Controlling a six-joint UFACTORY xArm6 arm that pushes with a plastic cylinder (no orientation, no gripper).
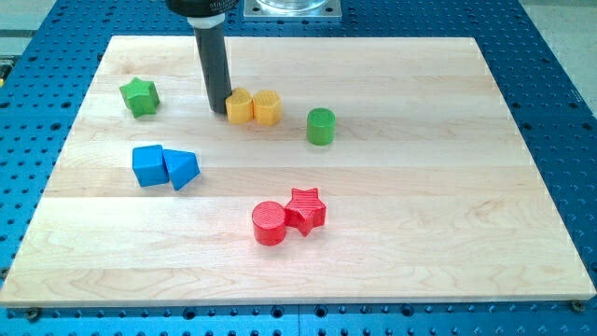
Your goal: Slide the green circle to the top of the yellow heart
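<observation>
The green circle [320,126] is a short cylinder standing right of centre in the upper half of the board. The yellow heart [240,106] lies to its left, touching a second yellow block [267,107] on its right side. My tip [219,109] rests on the board right against the yellow heart's left side, far left of the green circle. The rod rises from the tip to the view's top edge.
A green star [140,96] lies at the upper left. A blue cube [148,165] and a blue triangular block [182,169] touch at the left. A red cylinder [270,224] and a red star [305,209] touch at lower centre. The wooden board [466,233] sits on a blue perforated table.
</observation>
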